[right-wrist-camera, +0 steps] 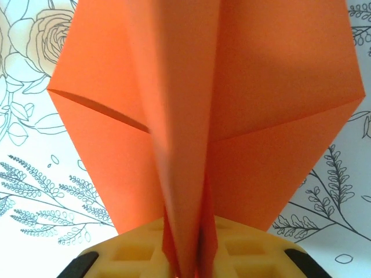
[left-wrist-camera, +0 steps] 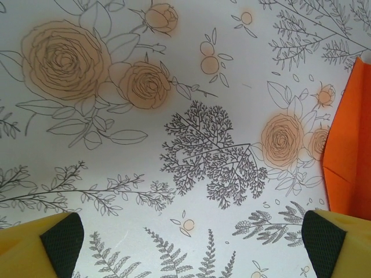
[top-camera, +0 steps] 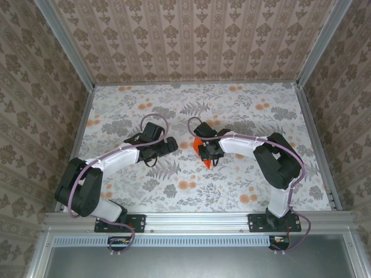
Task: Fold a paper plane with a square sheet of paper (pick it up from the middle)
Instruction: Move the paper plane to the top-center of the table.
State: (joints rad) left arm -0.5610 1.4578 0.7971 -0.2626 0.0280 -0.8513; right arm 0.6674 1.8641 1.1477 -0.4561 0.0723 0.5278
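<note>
The paper plane [right-wrist-camera: 232,87] is vivid orange paper with two flat wings spread over the table and a raised centre crease. My right gripper [right-wrist-camera: 188,258] is part open around that crease, which runs down between its yellow fingers [right-wrist-camera: 127,252]. From above, the orange paper [top-camera: 207,163] pokes out beside the right gripper [top-camera: 205,152] at mid-table. My left gripper [top-camera: 172,145] sits just left of it, open wide, holding nothing. In the left wrist view the left gripper [left-wrist-camera: 192,234] spans bare tablecloth, and one edge of the plane [left-wrist-camera: 351,150] lies at the far right, beyond the right pad [left-wrist-camera: 324,237].
The table [top-camera: 243,116] is covered in a white cloth printed with grey ferns and pale orange flowers. Metal rails [top-camera: 316,145] and wallpapered walls close it in on three sides. Both arms bend inward toward the centre.
</note>
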